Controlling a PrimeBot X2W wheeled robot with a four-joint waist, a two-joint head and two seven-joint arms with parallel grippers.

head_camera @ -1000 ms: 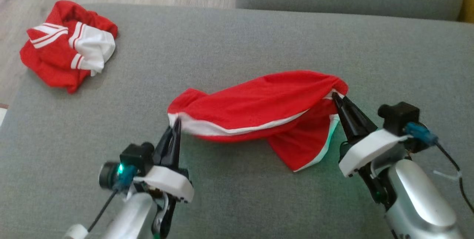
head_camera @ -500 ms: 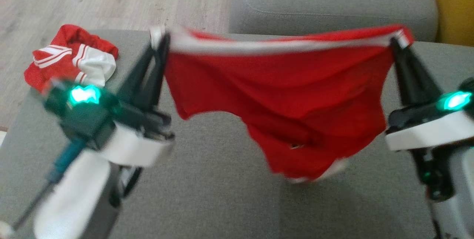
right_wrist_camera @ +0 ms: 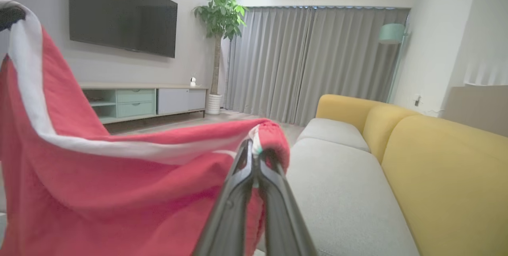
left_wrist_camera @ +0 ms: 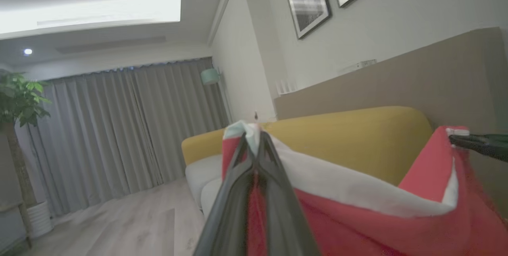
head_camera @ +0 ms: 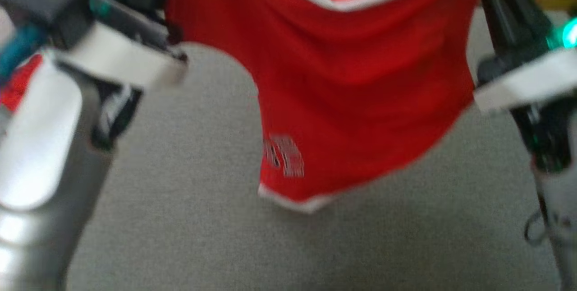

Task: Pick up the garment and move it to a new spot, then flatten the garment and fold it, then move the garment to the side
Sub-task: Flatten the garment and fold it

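The left gripper (left_wrist_camera: 256, 132) has its two long dark fingers pressed together on a corner of the red fabric garment (head_camera: 360, 79), pinching the white band that runs along the cloth's upper edge. In the left wrist view a tuft of that white band pokes out just past the fingertips, and the red cloth falls away to one side of the fingers and below them.

The right gripper (right_wrist_camera: 254, 147) is likewise clamped on the opposite corner of the same band, with a small fold of red cloth bunched over its tips.

The garment hangs between the two grippers. Its white-edged top sags in a shallow curve from one pinch to the other, and its body drops beneath both sets of fingers. A small white printed mark (head_camera: 284, 155) sits low on the cloth, near the white-trimmed bottom hem, far below the grippers.

Under the hanging cloth and beneath both arms lies the grey woven seat cushion (head_camera: 189, 228). Whether the hem touches it cannot be told through the blur.

Beyond the left gripper's tips rises a mustard-yellow sofa back (left_wrist_camera: 357, 145).
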